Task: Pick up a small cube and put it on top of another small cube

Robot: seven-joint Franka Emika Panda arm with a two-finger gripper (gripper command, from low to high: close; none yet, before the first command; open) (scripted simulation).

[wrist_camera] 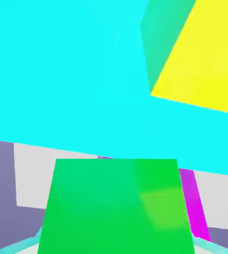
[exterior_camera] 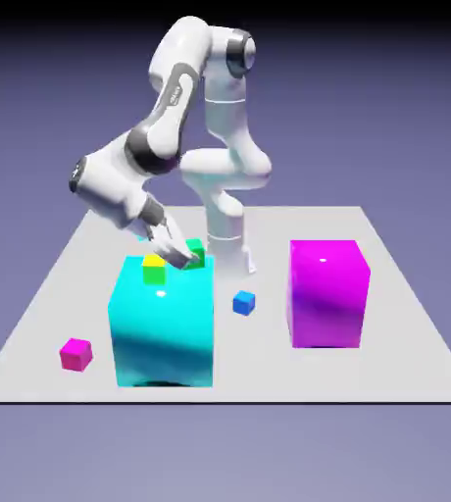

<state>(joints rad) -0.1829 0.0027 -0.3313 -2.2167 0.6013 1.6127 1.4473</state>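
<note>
Foremost on the grey surface [exterior_camera: 259, 377], exterior view: a large cyan block [exterior_camera: 164, 333], with a small magenta cube [exterior_camera: 75, 355] apart from it at the view's left. A large magenta block [exterior_camera: 325, 299] stands at the view's right. The yellow-topped cube [exterior_camera: 155, 270] rests on the cyan block. Toward that block's far right top edge, the tool [exterior_camera: 188, 259] is closed on the small green cube [exterior_camera: 196, 252]; contact between green cube and block cannot be told. A small blue cube [exterior_camera: 244, 303] lies between the large blocks; behind rises the white arm [exterior_camera: 225, 167].
</note>
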